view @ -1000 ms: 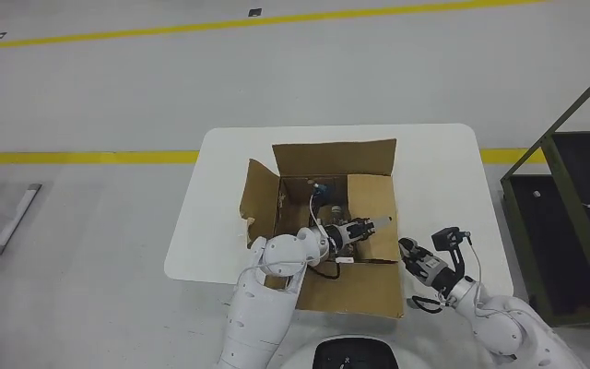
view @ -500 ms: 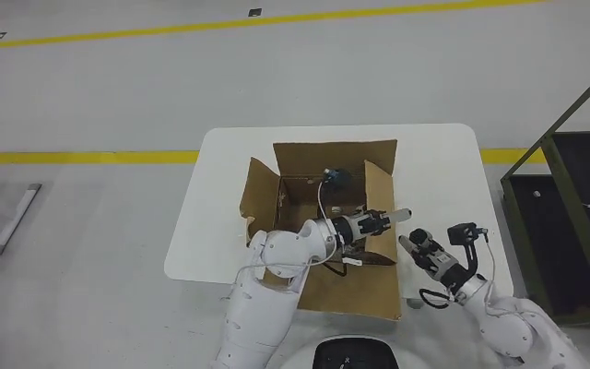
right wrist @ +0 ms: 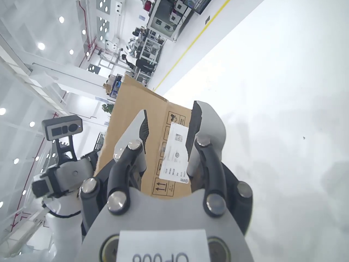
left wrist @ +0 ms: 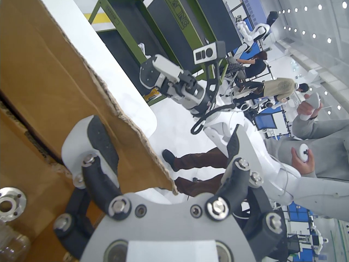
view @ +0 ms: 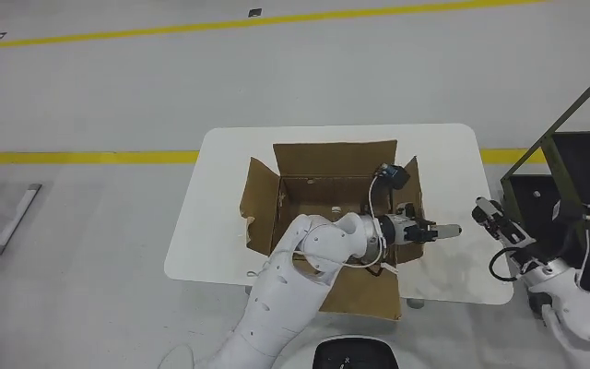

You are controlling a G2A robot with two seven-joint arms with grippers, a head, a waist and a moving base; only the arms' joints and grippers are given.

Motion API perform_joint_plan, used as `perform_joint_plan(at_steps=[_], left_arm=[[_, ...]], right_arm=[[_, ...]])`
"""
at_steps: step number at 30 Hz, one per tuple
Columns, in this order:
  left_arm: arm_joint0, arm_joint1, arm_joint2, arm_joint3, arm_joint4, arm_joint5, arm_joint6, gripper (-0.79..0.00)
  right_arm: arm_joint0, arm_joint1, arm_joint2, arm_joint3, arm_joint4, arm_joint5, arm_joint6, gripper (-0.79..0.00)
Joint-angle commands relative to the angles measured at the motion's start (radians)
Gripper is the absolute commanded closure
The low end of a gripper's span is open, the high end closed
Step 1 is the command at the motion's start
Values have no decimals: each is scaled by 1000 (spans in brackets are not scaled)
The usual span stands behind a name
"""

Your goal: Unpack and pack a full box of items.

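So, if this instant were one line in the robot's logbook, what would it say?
box: flaps open, on table | left gripper: open, at right flap | right gripper: open, empty, beside box

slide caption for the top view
Open left gripper over a side flap of the cardboard box, open right gripper at the table edge.
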State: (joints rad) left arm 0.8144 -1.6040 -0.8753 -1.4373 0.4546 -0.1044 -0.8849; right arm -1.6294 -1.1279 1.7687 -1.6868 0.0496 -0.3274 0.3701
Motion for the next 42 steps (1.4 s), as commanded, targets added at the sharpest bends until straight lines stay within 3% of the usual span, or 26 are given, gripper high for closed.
perform_joint_plan(at_steps=[1, 2, 4, 18, 21, 23, 25, 33, 42], left_arm=[[-11, -5, 31, 13, -8, 1, -16, -785], [-17, -7, 43, 17, -7, -4, -26, -785], [-25, -8, 55, 27, -5, -2, -34, -785], [-58, -1, 89, 67, 46, -15, -127, -785], [-54, 1, 84, 70, 39, -14, -123, -785], [-56, 3, 81, 71, 42, -13, -126, -785], [-54, 5, 78, 69, 41, -11, -129, -785], [-49, 26, 44, 16, 140, 1, -130, -785], [-40, 74, 8, -74, 490, 23, -259, -785]], right_arm=[[9, 4, 14, -4, 8, 3, 41, -314], [15, 5, 11, -14, -2, 0, 68, -271], [26, 8, 5, -27, -15, -1, 98, -259], [83, 11, -81, -69, -130, 24, 157, -336], [88, 10, -101, -60, -152, 32, 142, -283], [90, 10, -108, -52, -169, 40, 133, -175], [91, 9, -114, -48, -180, 51, 121, 0], [77, 8, -119, -19, -185, 59, 88, 0], [85, 6, -141, 40, -189, 40, 79, 0]])
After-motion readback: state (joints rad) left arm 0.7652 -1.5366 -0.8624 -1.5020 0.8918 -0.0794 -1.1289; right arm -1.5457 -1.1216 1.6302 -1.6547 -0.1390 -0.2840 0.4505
